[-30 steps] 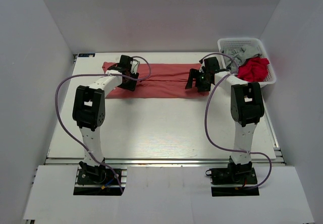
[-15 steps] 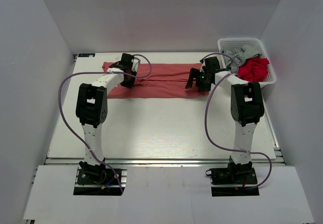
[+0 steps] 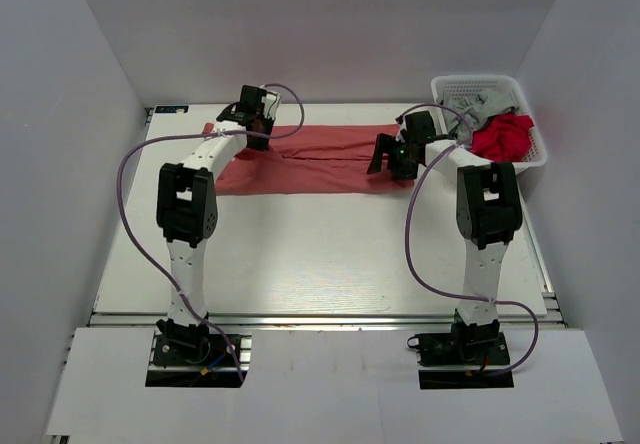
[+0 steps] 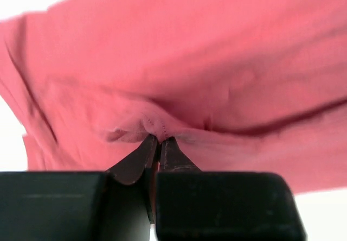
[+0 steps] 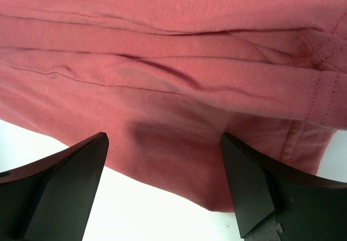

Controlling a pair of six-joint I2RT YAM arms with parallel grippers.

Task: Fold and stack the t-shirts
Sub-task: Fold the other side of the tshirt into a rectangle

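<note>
A salmon-red t-shirt (image 3: pixel 320 159) lies as a long folded strip across the far side of the white table (image 3: pixel 300 254). My left gripper (image 3: pixel 256 130) is over its left end, shut on a pinched fold of the cloth; the hem bunches between the fingertips (image 4: pixel 159 141) in the left wrist view. My right gripper (image 3: pixel 390 157) hovers at the strip's right end with its jaws wide apart. Its fingers (image 5: pixel 70 167) straddle the shirt's near edge (image 5: pixel 184 159) with nothing gripped between them.
A white basket (image 3: pixel 447 92) stands at the far right corner, holding a grey shirt (image 3: pixel 487 107) and a bright red shirt (image 3: pixel 502 137). White walls close in the table on three sides. Purple cables loop off both arms.
The left gripper has closed on the shirt's left end and moved toward the far edge, pulling cloth with it. The right arm has barely moved.
</note>
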